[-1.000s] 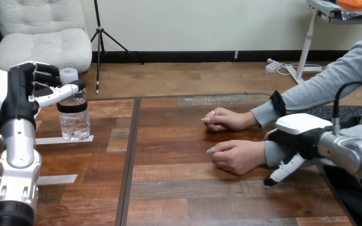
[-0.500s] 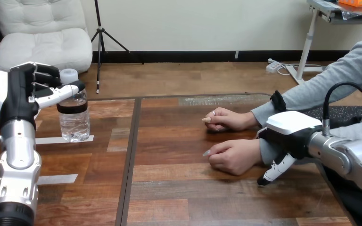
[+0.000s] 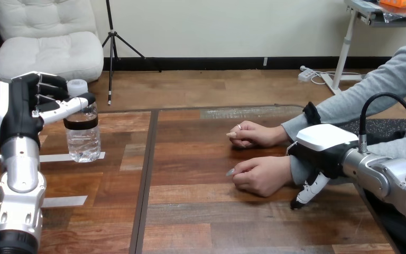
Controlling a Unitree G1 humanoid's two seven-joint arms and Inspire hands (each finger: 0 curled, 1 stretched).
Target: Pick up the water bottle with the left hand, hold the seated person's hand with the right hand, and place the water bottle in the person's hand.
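Note:
A clear water bottle (image 3: 83, 138) with a white cap is upright at the table's left, its base at a strip of white tape. My left hand (image 3: 24, 106) is beside its top, thumb across the front of the neck and fingers curled at the far side, shut on it. The person's two hands rest on the table at the right: the far one (image 3: 254, 133) and the near one (image 3: 259, 175), loosely closed. My right hand (image 3: 325, 145) lies over the near hand's wrist sleeve. Its thumb hangs fairly straight down the sleeve's near side, not wrapped round it.
White tape strips (image 3: 58, 156) mark the left part of the wooden table (image 3: 201, 222). A dark seam (image 3: 147, 174) runs front to back between the bottle and the person's hands. The person's grey-sleeved arm (image 3: 370, 90) comes in from the right.
My right hand has slid left along the person's near forearm to the wrist. My left hand and the bottle have hardly moved. The person's hands have stayed put.

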